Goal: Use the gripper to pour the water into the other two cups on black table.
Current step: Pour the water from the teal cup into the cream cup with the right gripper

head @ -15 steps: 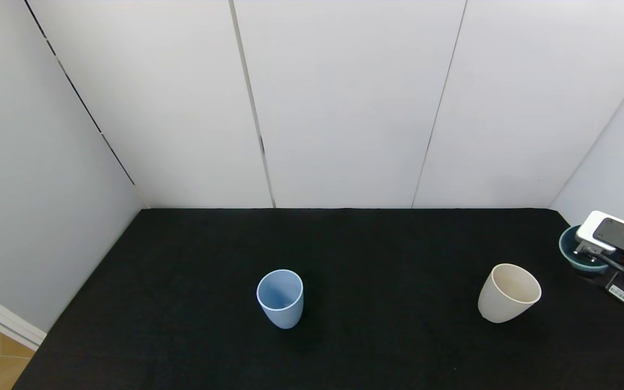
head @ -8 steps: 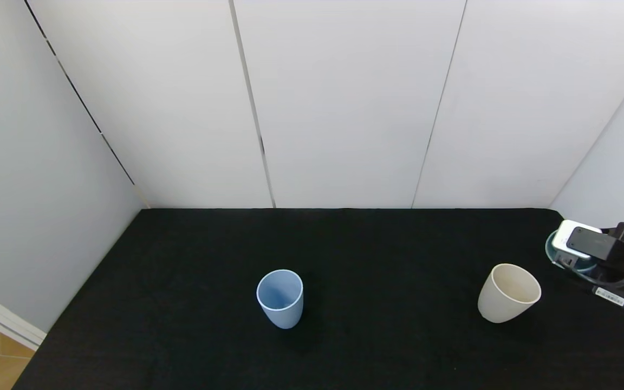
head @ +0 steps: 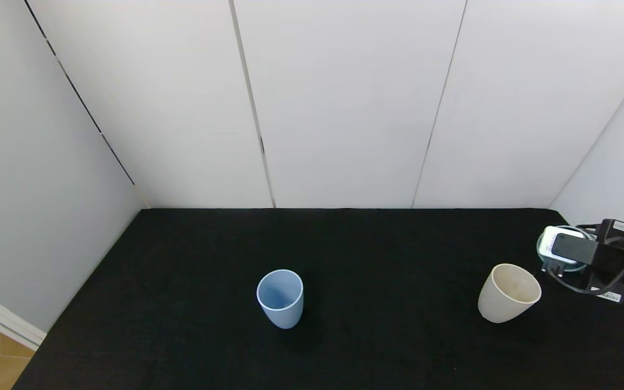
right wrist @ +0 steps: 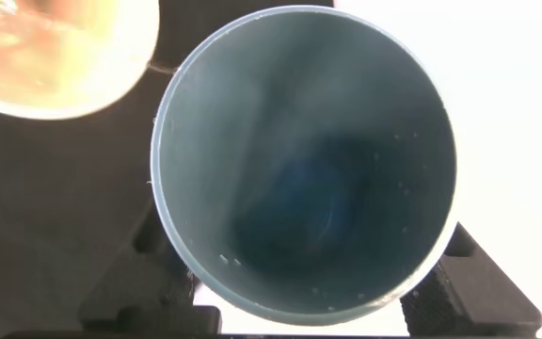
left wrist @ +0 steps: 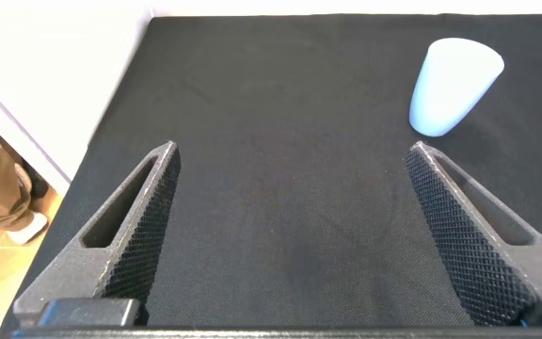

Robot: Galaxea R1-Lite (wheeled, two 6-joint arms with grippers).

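My right gripper [head: 561, 250] is at the far right of the black table [head: 388, 244]. It is shut on the teal cup [head: 571, 266] and holds it raised, just right of and behind the cream cup [head: 508, 292]. In the right wrist view the fingers [right wrist: 144, 273] clamp the teal cup [right wrist: 304, 113], the water [right wrist: 309, 217] glints faintly at its bottom, and the cream cup's rim [right wrist: 59, 47] is close beside it. The light blue cup [head: 280, 298] stands upright mid-table. My left gripper [left wrist: 292, 151] is open and empty, over the table, with the blue cup [left wrist: 453, 85] ahead of it.
White wall panels [head: 344, 108] close in the table at the back and on both sides. The right wall is close to the right arm. The table's left edge [left wrist: 111, 113] drops to a tiled floor.
My right gripper has carried the teal cup left, toward the cream cup. The two cups on the table have not moved.
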